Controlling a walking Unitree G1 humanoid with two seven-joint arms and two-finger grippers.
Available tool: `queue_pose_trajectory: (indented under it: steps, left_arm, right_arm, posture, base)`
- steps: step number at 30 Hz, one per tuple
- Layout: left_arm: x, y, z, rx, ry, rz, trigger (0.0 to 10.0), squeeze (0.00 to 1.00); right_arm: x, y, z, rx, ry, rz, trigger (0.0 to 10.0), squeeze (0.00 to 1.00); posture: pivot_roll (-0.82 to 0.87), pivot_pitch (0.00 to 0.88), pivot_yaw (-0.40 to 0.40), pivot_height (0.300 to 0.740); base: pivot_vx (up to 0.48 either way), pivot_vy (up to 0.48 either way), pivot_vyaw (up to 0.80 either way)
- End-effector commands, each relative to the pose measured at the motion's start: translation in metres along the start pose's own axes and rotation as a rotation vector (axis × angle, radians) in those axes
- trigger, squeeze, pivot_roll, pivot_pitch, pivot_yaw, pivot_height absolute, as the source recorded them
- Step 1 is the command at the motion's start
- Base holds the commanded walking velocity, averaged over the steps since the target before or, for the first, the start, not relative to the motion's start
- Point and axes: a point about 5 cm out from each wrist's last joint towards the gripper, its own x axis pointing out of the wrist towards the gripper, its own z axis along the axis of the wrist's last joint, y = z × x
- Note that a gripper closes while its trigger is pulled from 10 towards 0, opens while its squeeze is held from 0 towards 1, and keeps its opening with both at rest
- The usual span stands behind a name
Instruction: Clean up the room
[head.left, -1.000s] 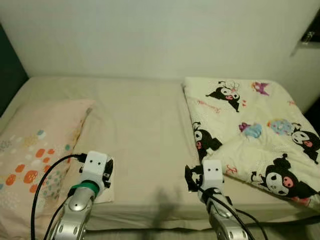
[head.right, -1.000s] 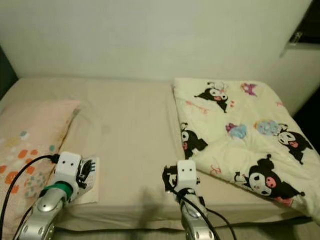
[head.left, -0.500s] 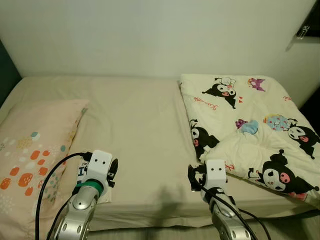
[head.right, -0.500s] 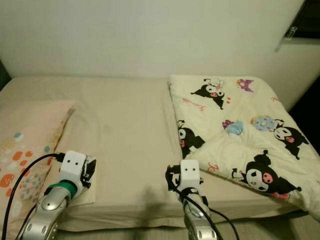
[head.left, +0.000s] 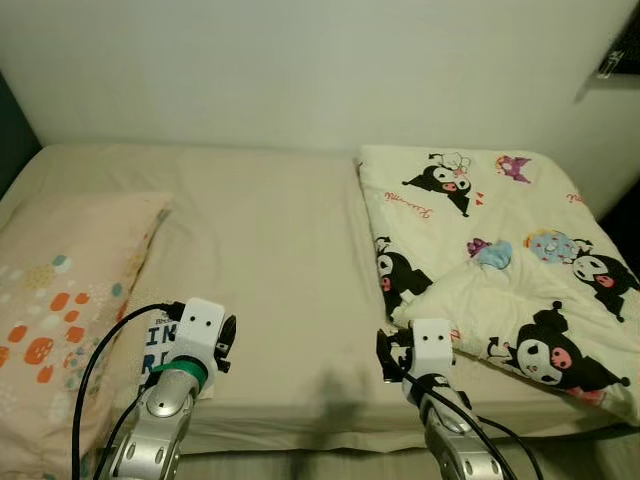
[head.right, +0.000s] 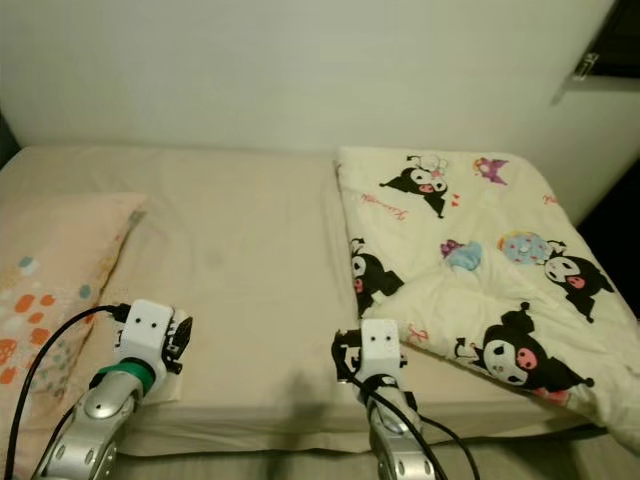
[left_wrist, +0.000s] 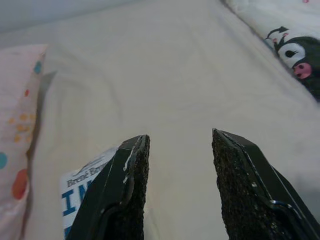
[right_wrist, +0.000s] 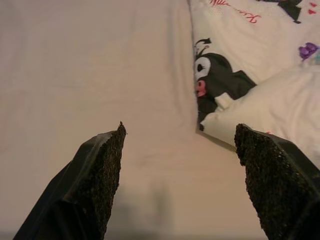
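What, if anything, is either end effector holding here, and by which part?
Nothing is held. The left end effector and the right end effector are both open, with bare sheet between the fingers.

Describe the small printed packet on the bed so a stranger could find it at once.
Start at the bed, go to the spotted pillow on its left side. Beside the pillow, near the front edge, lies the flat white packet with blue lettering, the one thing there bearing print.

left gripper (left_wrist: 177, 187): jaws apart | right gripper (right_wrist: 180, 185): jaws wide
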Motion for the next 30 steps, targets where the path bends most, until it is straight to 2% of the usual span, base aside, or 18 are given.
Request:
queue_pose_trajectory:
  steps: [1,12,22,24,26,30]
  left_arm:
    - [-0.0006,-0.002,-0.0054,-0.001,0.018,-0.001,10.0,0.0]
    - [-0.0004,-0.0024,-0.0069,-0.01,0.022,0.006,10.0,0.0]
    - [-0.0014,-0.0011,-0.0078,-0.014,0.025,0.012,10.0,0.0]
    - [-0.0012,-0.0012,-0.0078,-0.027,0.027,0.017,10.0,0.0]
    - [-0.0007,-0.0001,-0.0079,-0.104,0.041,0.03,10.0,0.0]
    - [-0.0009,0.0013,-0.0085,-0.154,0.052,0.034,10.0,0.0]
  right_arm:
    - [-0.0014,-0.0008,-0.0043,-0.005,0.021,0.001,10.0,0.0]
    - [-0.0003,0.0005,-0.0026,-0.041,0.017,0.025,10.0,0.0]
    - [-0.0008,-0.0009,-0.0033,-0.028,0.021,0.017,10.0,0.0]
    - [-0.0008,-0.0009,-0.0032,-0.028,0.021,0.018,10.0,0.0]
    - [-0.0009,-0.0011,-0.0032,-0.029,0.021,0.018,10.0,0.0]
    - [-0.0008,-0.0013,-0.0034,-0.031,0.022,0.02,10.0,0.0]
  posture:
    - [0.05,0.0,-0.014,0.74]
    - [0.05,0.0,-0.02,0.74]
    - [0.05,0.0,-0.024,0.74]
    - [0.05,0.0,-0.024,0.74]
    - [0.05,0.0,-0.025,0.74]
    - [0.05,0.0,-0.026,0.74]
  base:
    - [0.0,-0.292,0.0]
    - [0.0,-0.292,0.0]
    - [0.0,-0.292,0.0]
    - [0.0,-0.244,0.0]
    - [0.0,0.0,0.0]
    - [0.0,0.48,0.0]
